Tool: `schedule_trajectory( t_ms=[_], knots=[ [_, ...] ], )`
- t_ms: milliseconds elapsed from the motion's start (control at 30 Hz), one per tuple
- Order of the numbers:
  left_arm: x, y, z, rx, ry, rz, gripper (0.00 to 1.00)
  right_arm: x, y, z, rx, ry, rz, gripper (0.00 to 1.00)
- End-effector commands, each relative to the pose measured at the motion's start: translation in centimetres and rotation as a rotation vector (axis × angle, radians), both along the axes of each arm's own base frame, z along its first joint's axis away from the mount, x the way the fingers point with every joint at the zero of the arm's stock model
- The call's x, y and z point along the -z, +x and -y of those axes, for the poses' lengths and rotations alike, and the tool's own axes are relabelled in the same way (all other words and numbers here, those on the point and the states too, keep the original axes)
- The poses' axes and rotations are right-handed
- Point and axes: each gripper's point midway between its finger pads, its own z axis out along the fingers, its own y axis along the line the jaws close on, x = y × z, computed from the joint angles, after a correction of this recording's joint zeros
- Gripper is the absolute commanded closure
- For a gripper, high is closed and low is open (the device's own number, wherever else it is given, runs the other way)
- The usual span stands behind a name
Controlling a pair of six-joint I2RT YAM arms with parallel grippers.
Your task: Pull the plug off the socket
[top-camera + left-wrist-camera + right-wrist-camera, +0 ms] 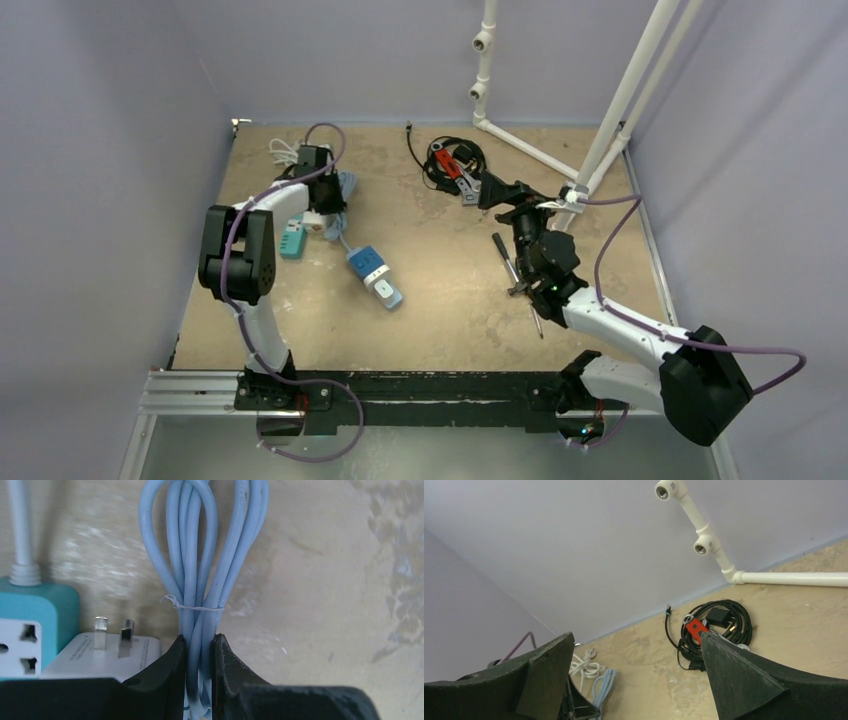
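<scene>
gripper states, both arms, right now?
Left gripper: closed on the light blue cable bundle.
Right gripper: open, holding nothing.

Mid-desk (pixel 440 300) lies bare between the blue socket block (pixel 366 262) and the screwdriver (pixel 505 262), a wide lane running toward the far wall. Far-left corner is crowded: the left pincer (pixel 199 652), clamped on the blue cable bundle (pixel 195 555), has the white adapter (pixel 107 652) just beside one finger and the teal power strip (pixel 45 610) past that, with bare desk only on the other side. Far right, the black cable coil (pixel 455 160) and white pipe frame (pixel 530 145) block passage.
</scene>
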Motion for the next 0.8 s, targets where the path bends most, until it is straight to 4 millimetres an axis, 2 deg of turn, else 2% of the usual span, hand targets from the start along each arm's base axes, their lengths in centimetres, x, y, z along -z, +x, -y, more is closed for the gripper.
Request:
schedule_trajectory(
  t_ms=[0, 100, 167, 200, 367, 467, 533, 667, 767],
  knots=[
    [-3.3, 2.9, -3.0, -0.123, -0.104, 0.134, 1.0, -2.1, 0.8, -0.3, 0.018, 0.045, 0.015, 0.01],
    [-3.8, 3.3, -4.3, -0.151, -0.124, 0.157, 1.0, -2.1, 0.2, -0.9, -0.034, 0.036, 0.05, 0.01],
    [-4.1, 3.4, -4.4, -0.141, -0.13, 0.162, 1.0, -2.6, -0.6, -1.4, -0.078, 0.02, 0.094, 0.01],
    [-4.2, 3.4, -4.2, -0.129, -0.134, 0.164, 0.97, -3.1, -1.0, -1.7, -0.103, 0.005, 0.119, 0.01],
    [-5.5, 3.6, -4.1, -0.103, -0.124, 0.194, 0.39, -5.2, -3.8, -3.7, -0.247, -0.145, 0.297, 0.01],
    [-6.7, 3.4, -4.3, -0.096, -0.108, 0.217, 0.23, -5.5, -4.5, -4.7, -0.3, -0.191, 0.335, 0.01],
    [-7.4, 3.3, -4.3, -0.092, -0.097, 0.23, 0.17, -5.3, -4.4, -5.6, -0.333, -0.225, 0.339, 0.01],
    [-9.0, 2.7, -4.4, -0.086, -0.078, 0.261, 0.15, -4.7, -4.9, -8.9, -0.45, -0.306, 0.353, 0.03],
    [-11.2, 1.5, -3.5, -0.058, -0.092, 0.304, 0.14, -3.1, -5.0, -11.8, -0.52, -0.355, 0.303, 0.06]
  ],
)
